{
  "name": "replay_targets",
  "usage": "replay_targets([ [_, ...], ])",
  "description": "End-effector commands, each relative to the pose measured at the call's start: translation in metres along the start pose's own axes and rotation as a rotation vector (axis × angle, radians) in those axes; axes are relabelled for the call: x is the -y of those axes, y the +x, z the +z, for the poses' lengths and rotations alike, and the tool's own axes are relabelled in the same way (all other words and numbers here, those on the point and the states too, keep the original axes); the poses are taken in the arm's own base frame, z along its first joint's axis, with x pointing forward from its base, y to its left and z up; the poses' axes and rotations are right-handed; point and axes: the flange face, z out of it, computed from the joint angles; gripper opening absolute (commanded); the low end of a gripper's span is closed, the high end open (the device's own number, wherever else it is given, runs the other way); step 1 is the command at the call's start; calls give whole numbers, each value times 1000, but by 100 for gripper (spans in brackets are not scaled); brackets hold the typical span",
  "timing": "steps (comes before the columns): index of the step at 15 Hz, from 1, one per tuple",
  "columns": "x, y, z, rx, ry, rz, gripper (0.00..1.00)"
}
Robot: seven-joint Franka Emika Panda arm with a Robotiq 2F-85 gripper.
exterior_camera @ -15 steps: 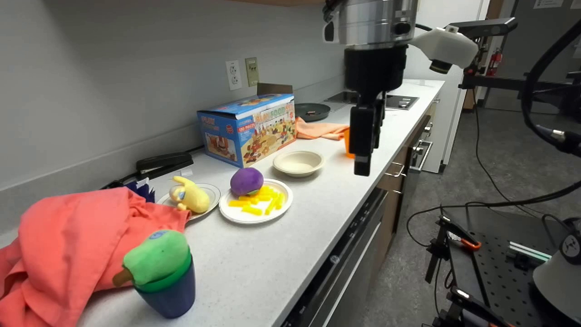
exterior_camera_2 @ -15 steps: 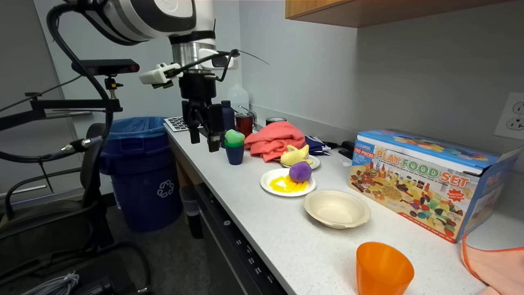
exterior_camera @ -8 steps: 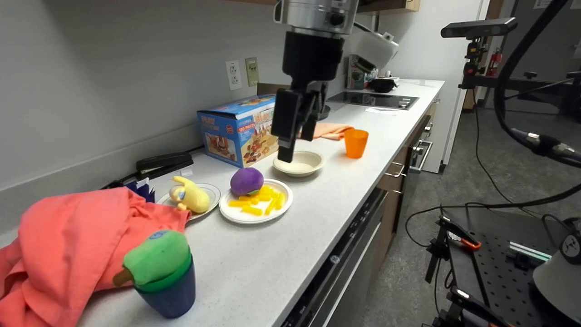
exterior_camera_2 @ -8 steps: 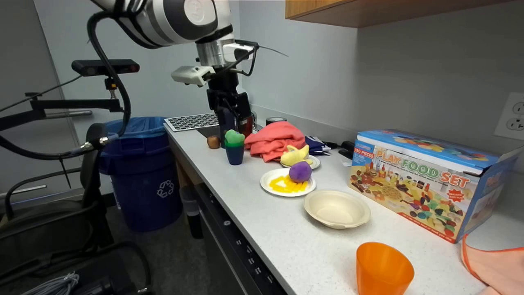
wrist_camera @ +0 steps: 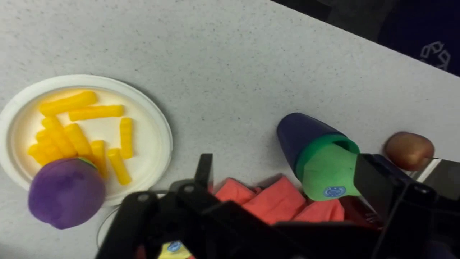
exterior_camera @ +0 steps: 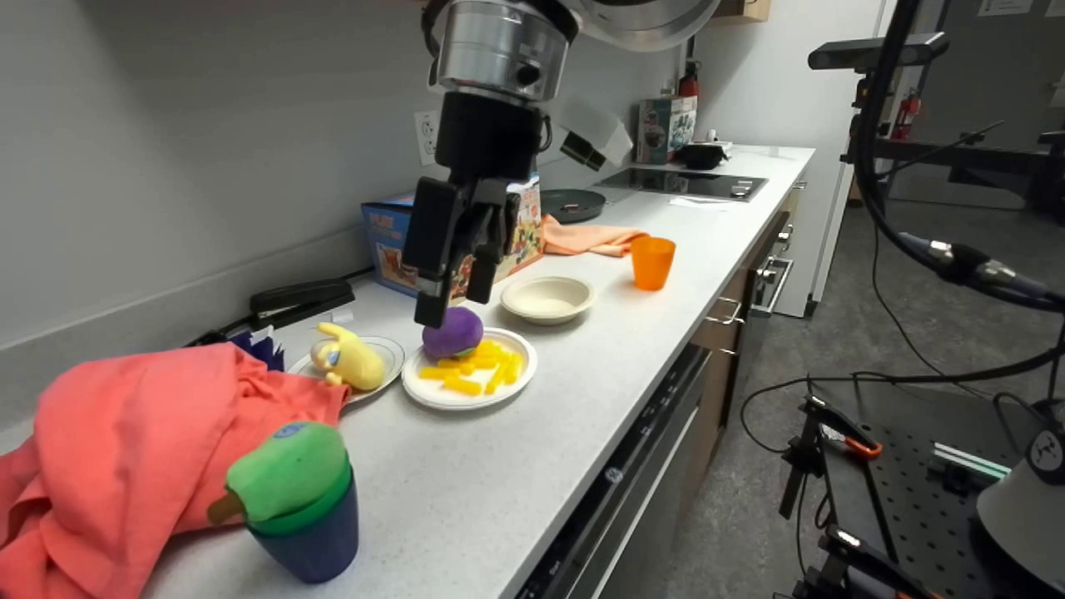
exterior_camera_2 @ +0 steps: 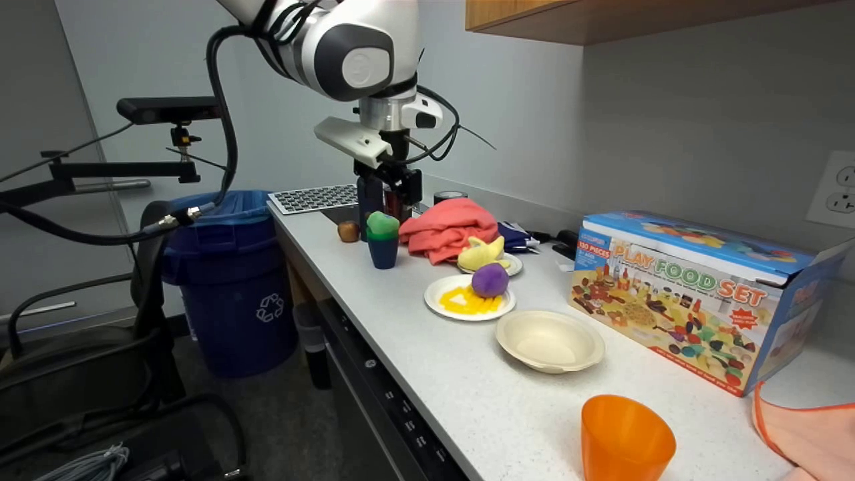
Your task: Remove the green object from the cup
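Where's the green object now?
In an exterior view, the green object is at lower left, sticking out of the dark blue cup, beside the coral cloth.

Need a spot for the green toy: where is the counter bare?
Bare counter lies between blue cup, fries plate and front edge; another patch between bowl, orange cup and that edge. Crowded along the wall: yellow toy, box, and red cloth beside the blue cup.

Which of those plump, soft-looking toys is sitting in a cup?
The green toy, in the dark blue cup; the purple toy and yellow toy sit on plates.
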Motion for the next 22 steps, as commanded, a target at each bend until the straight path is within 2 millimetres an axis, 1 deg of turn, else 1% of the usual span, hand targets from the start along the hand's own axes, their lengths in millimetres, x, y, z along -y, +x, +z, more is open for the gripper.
replay_targets([
  [1, 9, 17, 6, 34, 48, -67, 100],
  [2, 3, 6, 3, 14, 22, -36, 100],
  [9, 2, 5, 6, 21, 22, -35, 100],
  [11, 7, 11, 15, 26, 34, -58, 100],
  [12, 12, 16, 22, 41, 31, -80, 100],
  [13, 15, 16, 24, 49, 36, -100, 100],
  [15, 28, 23, 38, 90, 61, -156, 100],
  [18, 55, 40, 61, 116, 74, -273, 100],
  [20, 68, 51, 74, 117, 45, -365, 100],
  [22, 74, 62, 82, 112, 1, -450, 100],
])
